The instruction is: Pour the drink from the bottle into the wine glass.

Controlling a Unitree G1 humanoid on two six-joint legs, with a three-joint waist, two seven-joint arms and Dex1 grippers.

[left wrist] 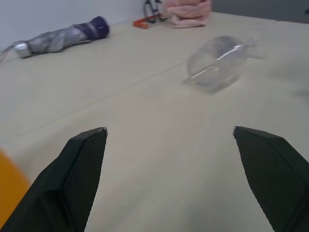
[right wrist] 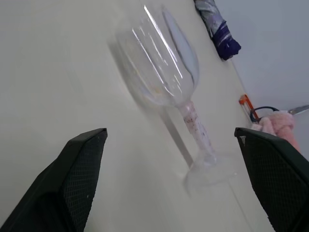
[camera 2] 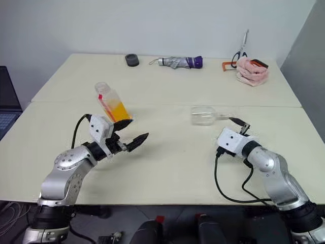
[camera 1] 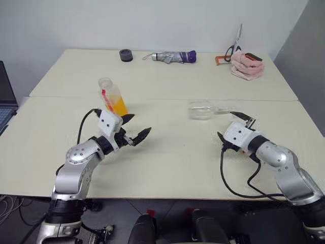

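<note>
- The wine glass [camera 1: 202, 110] lies on its side on the pale surface [camera 1: 172, 157], bowl toward the robot's left, stem and foot toward its right. It looks empty, so nothing can be poured until it stands upright.
- The right pincer [camera 1: 238, 117] sits just beside the foot end of the glass, fingers spread wide, holding nothing. In the right wrist view the stem [right wrist: 195, 126] runs between the two black fingers [right wrist: 79, 169].
- My judgement is that the step in hand is to grasp the glass and right it. The stem is thin and the bowl round, so closing on the stem near the bowl should give the best control; a grip on the foot's edge could let the glass roll away.
- Close gently: clear, thin ware may slip or spin under a hard pinch.
- Once gripped, swing the foot down onto the surface and release only when it stands flat.
- The bottle [camera 1: 112, 96] stands a little tilted to the robot's left, well apart from the glass, with the drink [camera 1: 120, 106] filling its lower part. I see no cap on its neck.
- The left pincer [camera 1: 136, 128] hovers just in front of the bottle, spread wide and empty, pointing toward the glass. It should keep clear of the bottle so as not to knock it.
- An umbrella [camera 1: 172, 56], scissors [camera 1: 234, 47] and a pink cloth [camera 1: 247, 65] lie at the far edge, out of the way.
</note>
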